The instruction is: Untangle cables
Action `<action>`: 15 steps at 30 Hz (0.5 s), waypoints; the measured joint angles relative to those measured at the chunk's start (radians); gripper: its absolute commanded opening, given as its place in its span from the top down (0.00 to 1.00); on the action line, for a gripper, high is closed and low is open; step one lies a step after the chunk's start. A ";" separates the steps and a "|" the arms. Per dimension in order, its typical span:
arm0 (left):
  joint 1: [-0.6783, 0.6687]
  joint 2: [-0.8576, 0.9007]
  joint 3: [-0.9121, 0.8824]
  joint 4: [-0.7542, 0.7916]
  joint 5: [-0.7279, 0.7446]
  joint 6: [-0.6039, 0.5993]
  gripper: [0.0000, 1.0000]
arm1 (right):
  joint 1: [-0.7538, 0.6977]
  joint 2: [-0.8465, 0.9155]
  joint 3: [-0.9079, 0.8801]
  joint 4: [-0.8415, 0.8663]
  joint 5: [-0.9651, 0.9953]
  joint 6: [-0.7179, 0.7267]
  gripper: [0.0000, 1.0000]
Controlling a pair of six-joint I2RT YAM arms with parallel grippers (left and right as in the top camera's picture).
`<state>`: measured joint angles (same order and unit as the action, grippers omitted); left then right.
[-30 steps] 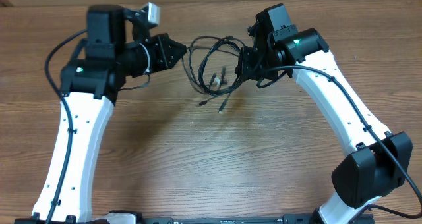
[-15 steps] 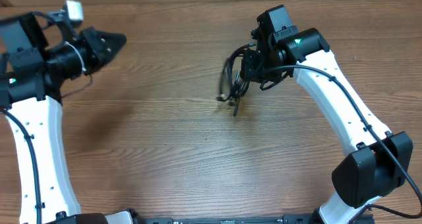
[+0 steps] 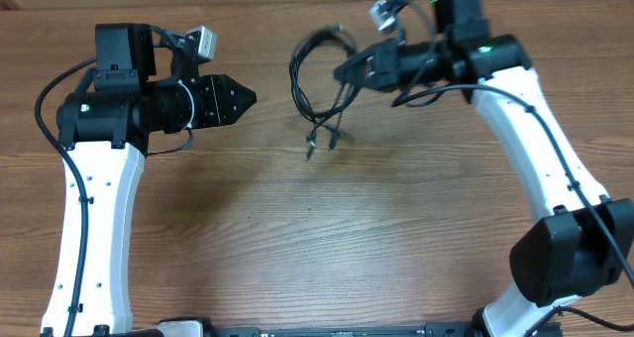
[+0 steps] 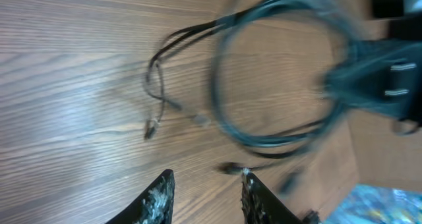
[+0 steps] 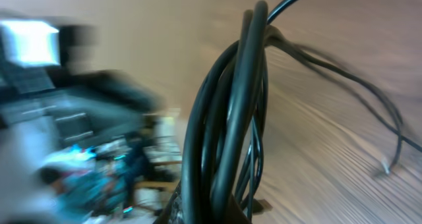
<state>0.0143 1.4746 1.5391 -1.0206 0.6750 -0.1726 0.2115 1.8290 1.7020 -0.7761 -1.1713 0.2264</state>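
A bundle of thin black cables [image 3: 315, 74] hangs in loops from my right gripper [image 3: 346, 67], lifted off the wooden table, with silvery plug ends [image 3: 320, 137] dangling low. My right gripper is shut on the cables; the right wrist view shows the looped cords [image 5: 227, 118] pinched between its fingers. My left gripper [image 3: 248, 98] points right toward the bundle, a short gap to its left. In the left wrist view its fingers [image 4: 206, 197] are open and empty, with the cable loop [image 4: 270, 79] ahead of them, blurred.
The wooden table [image 3: 327, 238] spreads below both arms. Thicker black wires run along each white arm. The table's far edge lies just behind the right gripper.
My right gripper has swung up and back, lifting the cable bundle. My left arm swung far left, then came back right toward the bundle.
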 measured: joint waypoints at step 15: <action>0.000 0.059 0.004 0.025 -0.042 0.322 0.31 | -0.039 0.000 0.000 -0.009 -0.325 0.010 0.96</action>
<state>0.0143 1.5337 1.5429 -0.9955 0.6327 0.1493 0.1730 1.8290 1.7020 -0.7849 -1.4963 0.2359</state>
